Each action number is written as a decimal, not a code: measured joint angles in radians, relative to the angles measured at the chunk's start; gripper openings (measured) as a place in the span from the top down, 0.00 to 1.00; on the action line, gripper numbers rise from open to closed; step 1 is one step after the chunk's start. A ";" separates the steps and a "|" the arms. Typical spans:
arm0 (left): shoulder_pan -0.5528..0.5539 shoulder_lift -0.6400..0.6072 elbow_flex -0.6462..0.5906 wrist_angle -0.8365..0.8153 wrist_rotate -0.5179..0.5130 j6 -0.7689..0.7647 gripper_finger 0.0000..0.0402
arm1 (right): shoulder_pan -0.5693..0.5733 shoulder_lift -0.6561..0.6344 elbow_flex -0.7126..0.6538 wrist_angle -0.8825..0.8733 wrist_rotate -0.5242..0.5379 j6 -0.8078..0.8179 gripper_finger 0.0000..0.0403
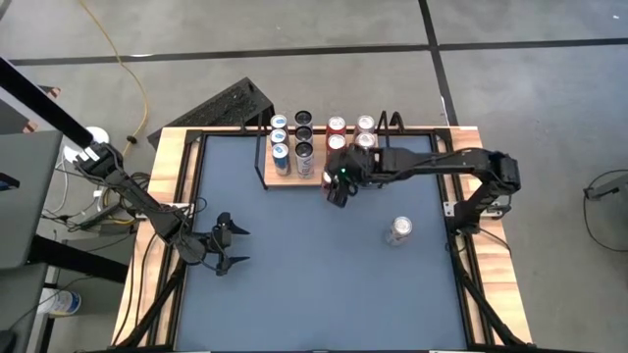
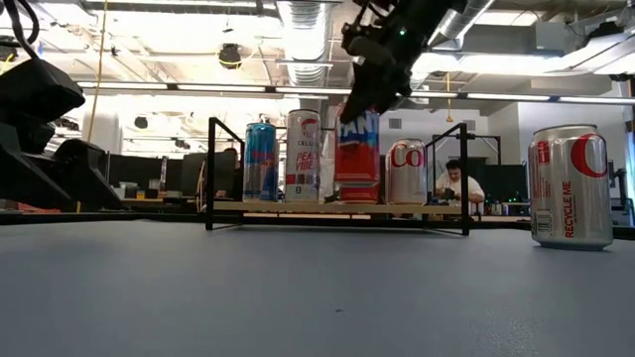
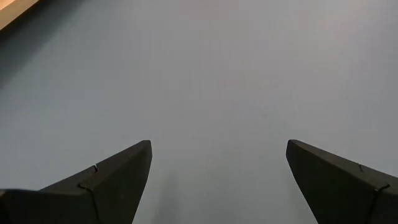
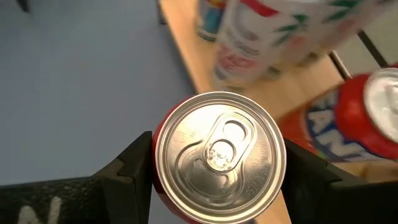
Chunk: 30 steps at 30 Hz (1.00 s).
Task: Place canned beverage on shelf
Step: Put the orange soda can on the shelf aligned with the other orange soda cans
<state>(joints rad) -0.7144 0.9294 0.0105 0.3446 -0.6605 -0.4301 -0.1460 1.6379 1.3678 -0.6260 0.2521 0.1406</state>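
Light-wood shelf [image 1: 316,181] with black wire side frames, upper centre of the high view, carries ten upright cans. Right tool [image 1: 340,186] grasps a red silver-topped can [image 4: 219,157] at its front edge. Left tool [image 1: 228,245] rests released, lower left. Silver-and-red can [image 1: 397,230] stands alone on the dark-blue table [image 1: 294,284].

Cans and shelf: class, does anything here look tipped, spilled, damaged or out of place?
Nothing stands out. The cans on the shelf stand upright, as does the silver can alone on the table. The right gripper holds a red can upright by the shelf.
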 joint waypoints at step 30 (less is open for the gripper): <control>0.000 0.000 0.000 -0.023 0.000 0.000 0.10 | -0.145 0.005 -0.081 0.087 -0.020 -0.007 0.39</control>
<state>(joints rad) -0.7147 0.9293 0.0101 0.3218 -0.6605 -0.4301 -0.2913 1.6428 1.2869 -0.5388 0.2321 0.1335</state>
